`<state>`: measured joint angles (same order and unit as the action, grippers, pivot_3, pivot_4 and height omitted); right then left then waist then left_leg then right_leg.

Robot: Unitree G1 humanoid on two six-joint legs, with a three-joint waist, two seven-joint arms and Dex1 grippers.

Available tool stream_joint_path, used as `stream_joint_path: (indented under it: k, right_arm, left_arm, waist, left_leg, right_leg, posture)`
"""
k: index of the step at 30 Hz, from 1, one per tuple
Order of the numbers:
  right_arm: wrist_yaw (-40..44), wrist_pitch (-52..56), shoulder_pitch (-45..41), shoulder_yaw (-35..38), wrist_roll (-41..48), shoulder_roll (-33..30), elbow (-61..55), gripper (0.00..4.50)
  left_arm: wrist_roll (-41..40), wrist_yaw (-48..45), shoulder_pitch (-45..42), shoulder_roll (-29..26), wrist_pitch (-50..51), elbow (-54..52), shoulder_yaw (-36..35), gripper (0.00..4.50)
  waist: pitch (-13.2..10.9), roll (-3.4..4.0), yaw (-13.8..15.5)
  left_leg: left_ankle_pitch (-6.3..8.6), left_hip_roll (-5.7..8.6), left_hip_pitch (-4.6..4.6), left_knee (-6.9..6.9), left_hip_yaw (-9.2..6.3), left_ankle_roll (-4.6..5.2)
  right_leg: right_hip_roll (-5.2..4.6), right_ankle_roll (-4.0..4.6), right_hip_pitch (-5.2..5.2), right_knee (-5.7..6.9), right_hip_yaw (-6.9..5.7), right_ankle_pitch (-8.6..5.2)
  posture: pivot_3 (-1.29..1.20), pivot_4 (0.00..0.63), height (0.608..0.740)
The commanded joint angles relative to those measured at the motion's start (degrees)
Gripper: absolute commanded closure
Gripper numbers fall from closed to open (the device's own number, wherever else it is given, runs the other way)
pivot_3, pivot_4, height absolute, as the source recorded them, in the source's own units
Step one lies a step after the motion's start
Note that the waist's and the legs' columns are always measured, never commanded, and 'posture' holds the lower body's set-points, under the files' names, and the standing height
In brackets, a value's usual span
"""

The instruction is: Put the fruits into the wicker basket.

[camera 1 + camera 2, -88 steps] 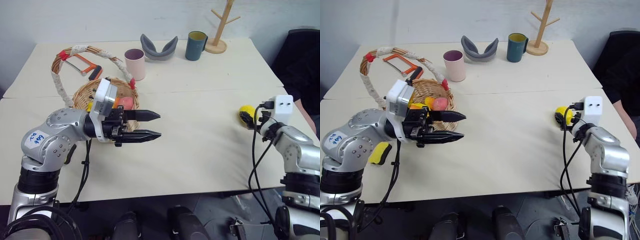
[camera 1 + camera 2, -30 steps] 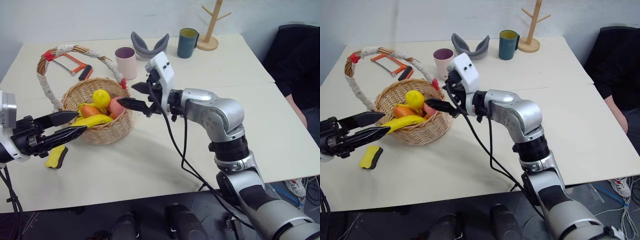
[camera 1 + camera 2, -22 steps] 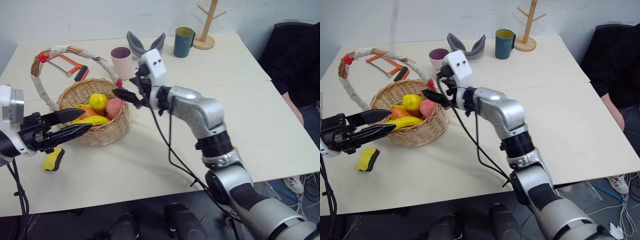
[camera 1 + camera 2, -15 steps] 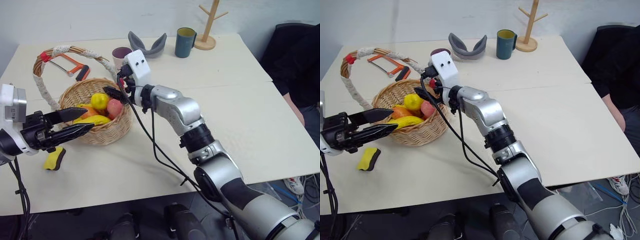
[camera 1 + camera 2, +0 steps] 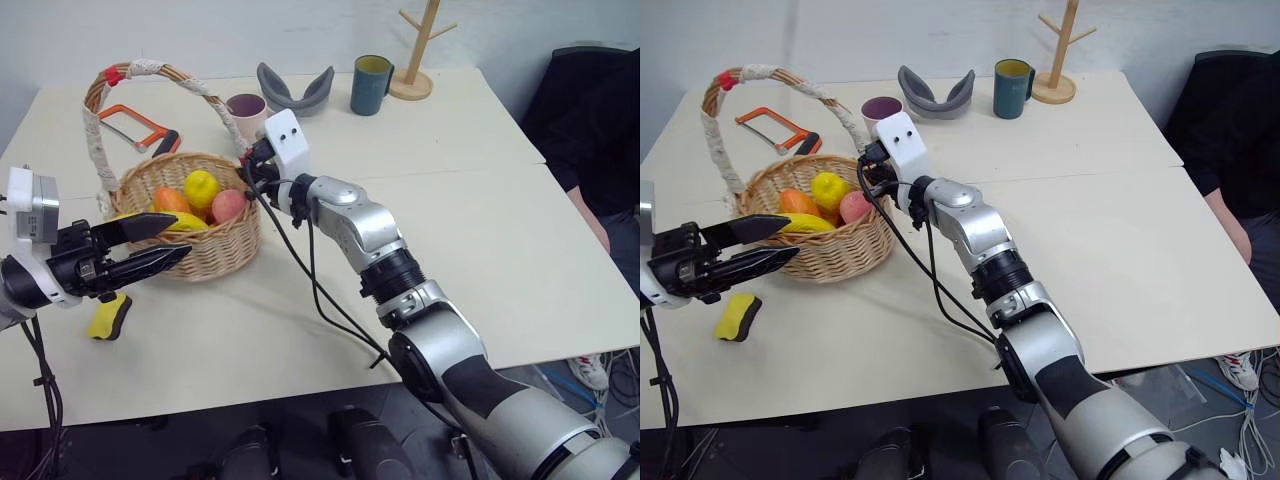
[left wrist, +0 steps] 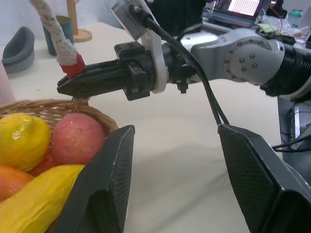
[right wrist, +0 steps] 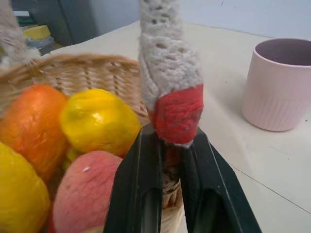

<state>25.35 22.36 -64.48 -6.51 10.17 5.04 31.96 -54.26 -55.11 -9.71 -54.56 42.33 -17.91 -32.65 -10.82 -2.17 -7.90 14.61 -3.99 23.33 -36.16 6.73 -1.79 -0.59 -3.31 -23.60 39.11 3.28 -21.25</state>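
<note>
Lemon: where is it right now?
In the left eye view the lemon lies inside the wicker basket on the table's left side, with the peach touching it on the right and an orange fruit on its left.

Right end effector [image 7: 171, 165] clamped on red end of wicker basket [image 7: 73, 68] handle. Lemon [image 7: 99, 121], peach [image 7: 85, 191] and orange fruit [image 7: 29, 119] inside. Pink cup [image 7: 277, 87] upright on desk [image 7: 252, 165] beside basket.

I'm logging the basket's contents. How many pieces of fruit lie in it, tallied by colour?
Yellow: 2 (lemon, banana)
Orange: 1 (orange fruit)
Pink: 1 (peach)
Total in the wicker basket: 4
</note>
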Motion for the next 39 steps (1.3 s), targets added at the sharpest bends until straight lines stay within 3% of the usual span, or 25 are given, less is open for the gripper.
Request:
stream_joint_path:
  k: [1, 7, 13, 17, 21, 28, 33, 39]
  right_arm:
    - [0.60, 2.86, 2.15, 1.43, -0.10, -5.61, -15.32, 4.33]
    - [-0.28, 12.96, 12.09, 8.42, 1.15, -20.15, -35.35, 4.33]
    - [1.61, 19.27, 28.60, 22.13, 2.73, -36.70, -48.87, 4.33]
    - [0.74, 19.15, 37.14, 28.73, 2.93, -41.10, -51.02, 4.33]
    - [-0.51, 19.23, 41.19, 32.22, 4.12, -41.23, -52.31, 4.33]
    - [0.30, 19.28, 46.17, 37.48, 9.97, -40.08, -54.70, 1.99]
    - [6.66, 25.69, 53.05, 44.62, 18.75, -45.53, -60.24, 0.36]
    - [17.03, 35.35, 65.18, 61.56, 28.76, -55.10, -61.96, 0.36]
  left_arm:
    - [-2.98, -1.46, -2.05, 0.16, 0.83, -0.22, 1.20, 1.64]
    - [-1.47, -3.39, -8.86, 1.73, -0.72, 2.45, 7.80, 1.64]
    - [1.52, -7.23, -16.39, 3.72, -2.82, 7.68, 14.54, 1.64]
    - [4.14, -9.60, -19.63, 5.40, -4.51, 10.82, 18.03, 1.64]
    - [5.75, -11.32, -22.15, 6.89, -5.30, 12.77, 20.42, 1.64]
    - [8.17, -12.88, -25.76, 9.59, -6.25, 14.99, 23.29, 1.64]
    - [9.14, -13.30, -26.03, 10.69, -6.74, 15.53, 23.90, 1.64]
    - [9.72, -13.61, -25.41, 10.90, -6.85, 15.68, 23.39, 1.64]
  waist:
    - [0.00, 0.00, 0.44]
    - [0.00, -0.01, 1.89]
    - [-0.02, 0.04, 3.16]
    - [-0.05, 0.10, 2.81]
    - [-0.05, 0.10, 2.80]
    - [-0.05, 0.10, 3.31]
    - [-0.05, 0.11, 3.64]
    - [-0.04, 0.11, 4.27]
  left_leg:
    - [0.01, 0.02, 0.04, -0.01, -0.03, 0.02]
    - [0.06, 0.08, 0.05, -0.10, -0.04, 0.10]
    - [0.03, 0.07, 0.02, -0.13, 0.05, 0.09]
    - [-0.01, 0.05, -0.10, -0.13, 0.30, 0.09]
    - [-0.20, -0.02, -0.22, -0.13, 0.26, -0.03]
    - [-0.25, 0.06, -0.20, -0.17, 0.19, -0.02]
    - [-0.25, 0.06, -0.18, -0.17, 0.15, -0.01]
    - [-0.24, 0.07, -0.20, -0.22, 0.11, 0.01]
  right_leg:
    - [-0.03, 0.00, 0.00, 0.01, -0.02, 0.00]
    - [-0.07, -0.01, 0.03, -0.05, -0.02, 0.00]
    - [0.04, -0.01, 0.04, -0.07, 0.07, 0.00]
    - [0.12, -0.03, 0.08, -0.07, 0.26, -0.01]
    - [0.22, -0.03, 0.11, 0.08, 0.26, -0.01]
    - [0.16, -0.04, 0.13, 0.15, 0.25, -0.01]
    - [0.17, -0.05, 0.13, 0.15, 0.23, -0.01]
    - [0.18, -0.07, 0.22, 0.11, 0.22, -0.01]
  posture:
    - [0.00, 0.150, 0.740]
    - [0.00, 0.150, 0.740]
    - [0.00, 0.150, 0.740]
    - [0.00, 0.150, 0.740]
    - [0.00, 0.150, 0.740]
    - [0.00, 0.150, 0.740]
    - [0.00, 0.150, 0.740]
    - [0.00, 0.150, 0.740]
